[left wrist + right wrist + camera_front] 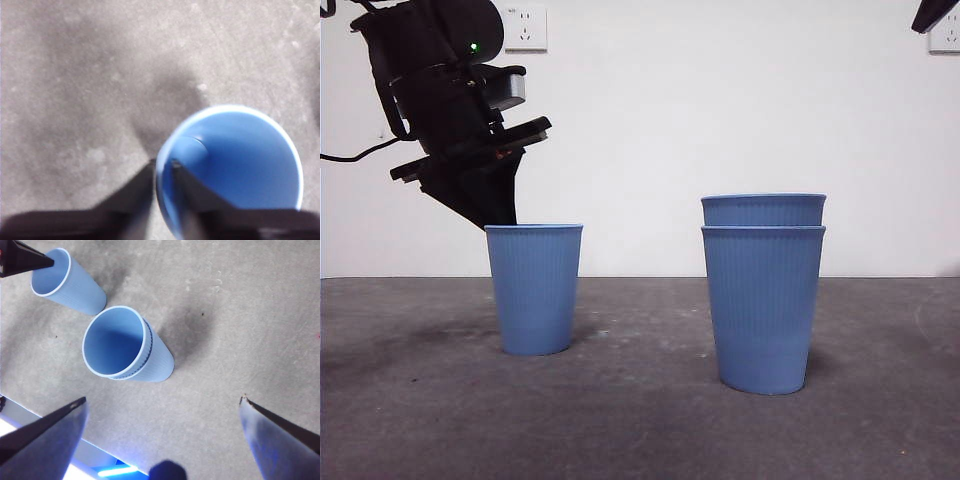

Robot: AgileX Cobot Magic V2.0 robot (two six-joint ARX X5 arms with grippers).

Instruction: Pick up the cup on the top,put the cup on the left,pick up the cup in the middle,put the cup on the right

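Note:
A single blue cup [534, 290] stands on the table at the left. My left gripper [505, 215] comes down onto its far-left rim, one jaw inside and one outside, closed on the wall; the left wrist view shows the same grip [161, 164] on this cup [240, 160]. A stack of two blue cups [763, 310] stands to the right, the inner cup's rim [763, 208] showing above the outer one. My right gripper [163, 400] is open and empty, high above the table, looking down on the stack [125, 345] and the single cup [75, 285].
The table [640, 420] is dark grey and rough. A white wall with sockets [525, 27] is behind. The right arm shows only as a black tip [932, 15] at the top right corner. There is a gap between the single cup and the stack.

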